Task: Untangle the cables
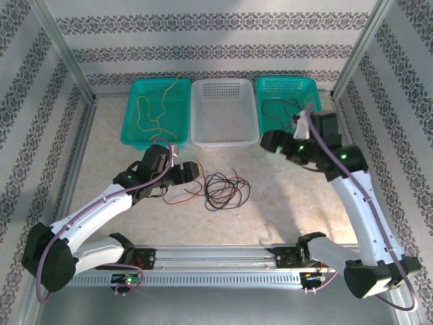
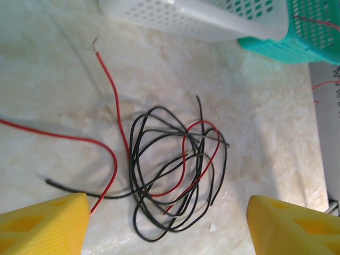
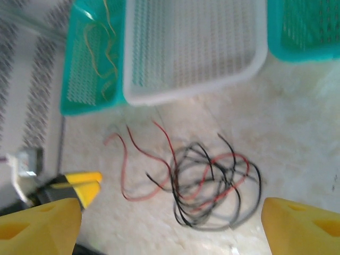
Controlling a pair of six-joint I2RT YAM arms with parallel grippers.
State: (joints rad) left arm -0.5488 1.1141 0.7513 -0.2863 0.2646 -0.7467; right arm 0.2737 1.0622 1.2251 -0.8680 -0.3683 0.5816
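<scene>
Top view, tangle: I see the black and red cables [image 1: 225, 189] heaped on the table [image 1: 291, 203], just near of the white basket [image 1: 224, 143], between the two arms.
Top view, baskets: a yellow cable [image 1: 157, 108] lies in the left teal basket [image 1: 132, 135], a red cable [image 1: 281, 105] in the right teal basket [image 1: 287, 81].
Left wrist view: my left gripper [image 2: 170, 228] is spread wide and empty, with the heap on the table beyond its yellow fingers [image 2: 42, 226].
Right wrist view: my right gripper [image 3: 170, 223] gapes wide, holding nothing; the heap lies ahead of it, and loose red strands trail left.
</scene>
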